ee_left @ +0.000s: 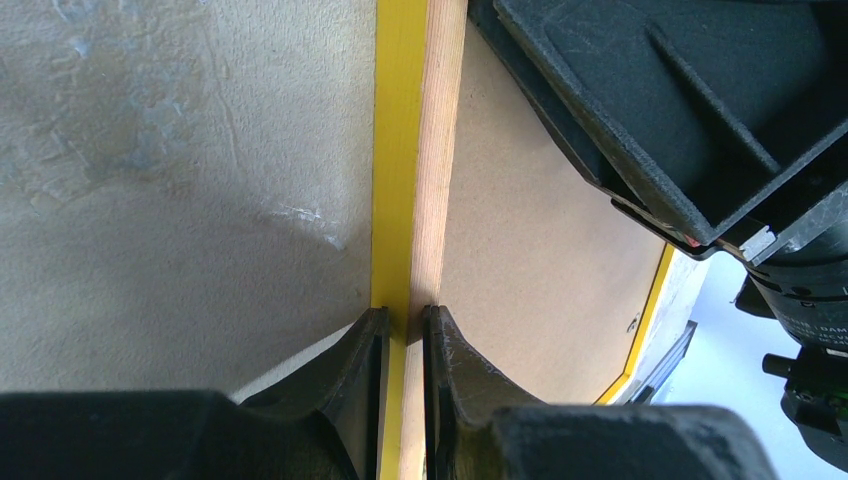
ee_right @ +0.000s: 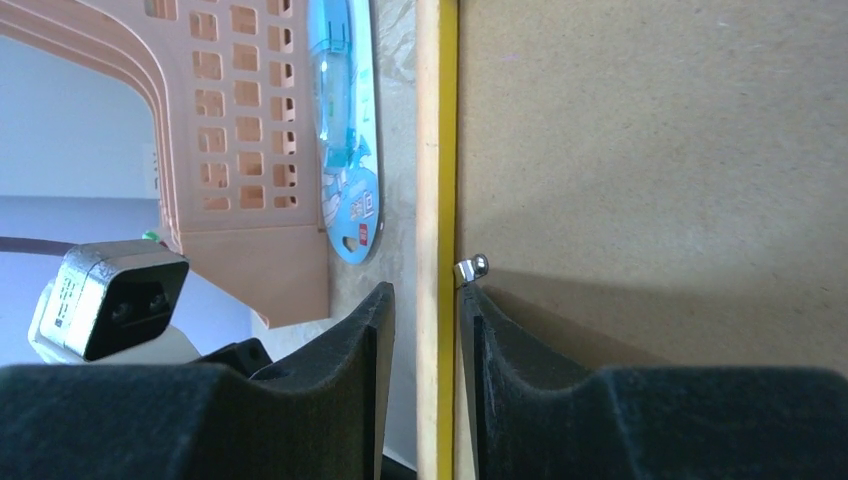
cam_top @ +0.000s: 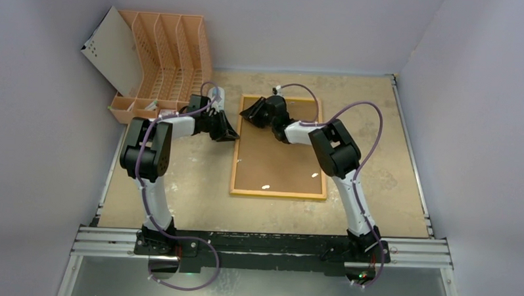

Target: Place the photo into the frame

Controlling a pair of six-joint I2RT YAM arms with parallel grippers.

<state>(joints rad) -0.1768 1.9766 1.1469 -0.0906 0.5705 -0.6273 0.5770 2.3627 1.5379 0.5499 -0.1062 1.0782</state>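
Rail (cam_top: pixel 262 248): top view; runs along the near edge of the table (cam_top: pixel 179 184), with both arm bases on it.
Frame (cam_top: pixel 277 194): top view; lies back up on the table, mid-width and nearer the far edge, its yellow rim around the brown board (cam_top: pixel 279 155).
Left fingers (cam_top: pixel 224 131): top view; at the frame's left rim, close to its far-left corner.
Right fingers (cam_top: pixel 252 114): top view; over the frame's far-left corner, just beside the left fingers.
Rack (cam_top: pixel 174 53): top view; orange and slotted, in the far-left corner of the table.
Sheet (cam_top: pixel 111 50): top view; pale and plain, leaning on the rack's left side, its other face hidden.
Left grip: left wrist view; the left fingers are clamped on the frame's left rim, one on the yellow outer face, the other on the wood-coloured edge next to the board.
Right grip: right wrist view; the right fingers stand apart astride the same rim, not closed on it. The outer one is clear of the rim, with table showing between. The inner one touches a small metal tab (ee_right: pixel 472 267) on the board.
Packet (ee_right: pixel 345 130): right wrist view; blue and white, flat on the table between rack and frame.
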